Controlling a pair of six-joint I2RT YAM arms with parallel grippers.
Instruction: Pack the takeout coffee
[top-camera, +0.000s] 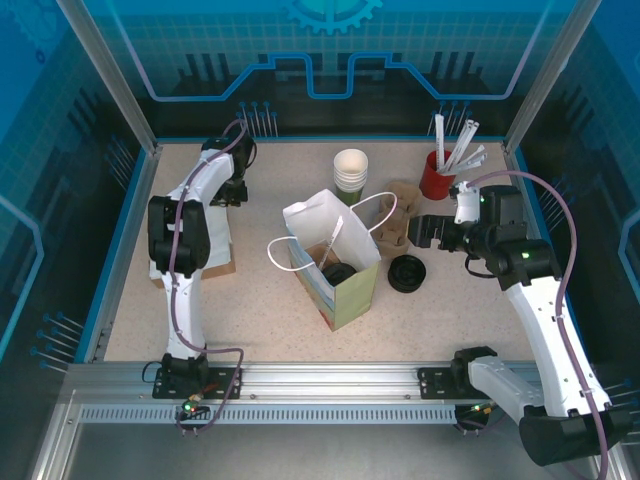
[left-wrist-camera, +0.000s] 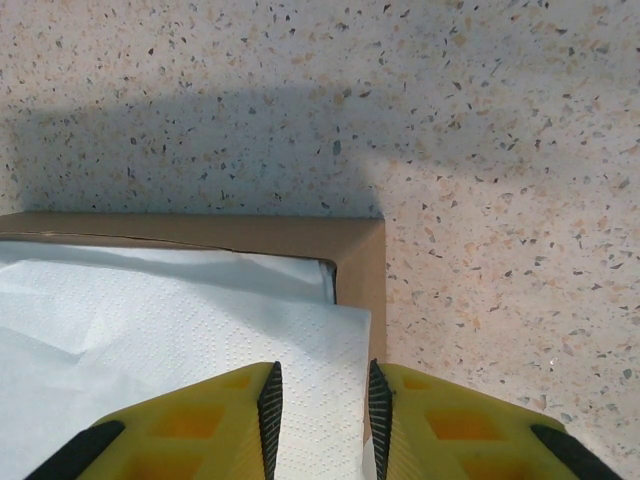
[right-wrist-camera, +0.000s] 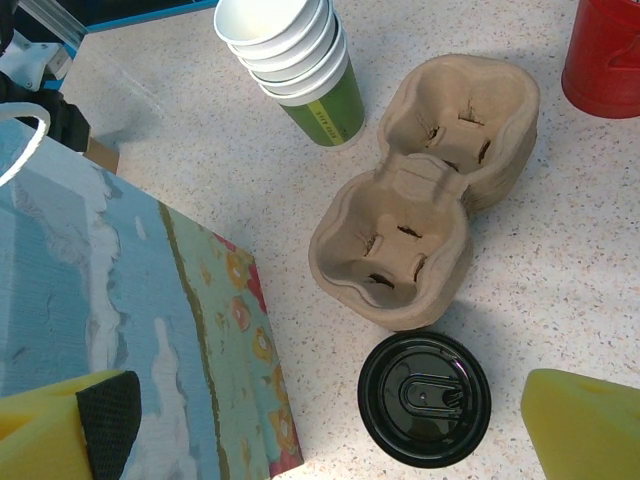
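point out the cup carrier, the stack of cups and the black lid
cup carrier (right-wrist-camera: 425, 190): right wrist view, ridge between its pockets
stack of cups (right-wrist-camera: 295, 70): right wrist view, white nested rims
black lid (right-wrist-camera: 424, 398): right wrist view, centre of its top

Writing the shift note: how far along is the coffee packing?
Done, it seems: a black-lidded cup sits inside the paper bag. In hand: the left pincer hangs over the napkins in their box, not visibly gripping. The right pincer is open by the loose lid. Left: probably napkins into the bag.
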